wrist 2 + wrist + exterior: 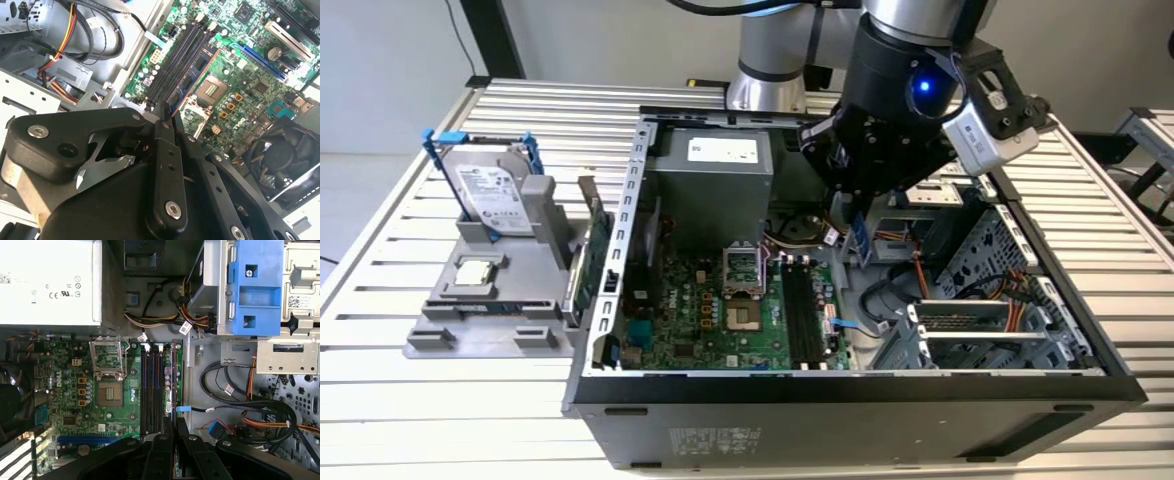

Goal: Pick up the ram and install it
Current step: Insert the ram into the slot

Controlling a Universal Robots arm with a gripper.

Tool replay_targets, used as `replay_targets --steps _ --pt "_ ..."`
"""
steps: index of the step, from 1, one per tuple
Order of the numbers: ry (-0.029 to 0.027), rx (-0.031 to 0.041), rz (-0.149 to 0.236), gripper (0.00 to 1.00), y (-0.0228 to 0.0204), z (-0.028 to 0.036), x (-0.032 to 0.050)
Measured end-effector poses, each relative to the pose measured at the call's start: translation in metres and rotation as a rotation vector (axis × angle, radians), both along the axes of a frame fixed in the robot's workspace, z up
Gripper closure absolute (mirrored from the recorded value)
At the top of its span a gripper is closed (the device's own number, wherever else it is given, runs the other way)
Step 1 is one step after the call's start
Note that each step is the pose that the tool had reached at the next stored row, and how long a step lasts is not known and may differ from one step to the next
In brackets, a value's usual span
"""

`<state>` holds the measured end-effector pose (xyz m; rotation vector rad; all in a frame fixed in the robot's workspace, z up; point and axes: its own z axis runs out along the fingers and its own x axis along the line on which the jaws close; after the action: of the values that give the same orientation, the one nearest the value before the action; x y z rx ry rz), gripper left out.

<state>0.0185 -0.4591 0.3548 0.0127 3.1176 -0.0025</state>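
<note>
Claw (174,422) pinching ram (173,382) above slots (150,390); cables (260,417), blue bracket (257,290) beside.

Exterior view high over computer case (854,420), both wrist views close above shared motherboard (60,365)

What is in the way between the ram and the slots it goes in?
Nothing visible. In the first wrist view the end effector holds the ram on edge, right alongside the black slots, and nothing lies across them. The loose cables lie off to the side, past the board's edge.
</note>
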Motion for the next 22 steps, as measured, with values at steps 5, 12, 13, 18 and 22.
replay_targets --steps 5,12,13,18,22 --pt "0.0 -0.0001 0.0 1.0 0.0 -0.0003 0.0" --pt "0.0 -0.0001 0.0 1.0 0.0 -0.0007 0.0" --pt "0.0001 -0.0001 0.0 1.0 0.0 -0.0009 0.0" --pt "0.0041 -0.0002 -0.001 1.0 0.0014 -0.006 0.0" --pt "0.0084 -0.0002 -0.013 1.0 0.0026 -0.0126 0.0"
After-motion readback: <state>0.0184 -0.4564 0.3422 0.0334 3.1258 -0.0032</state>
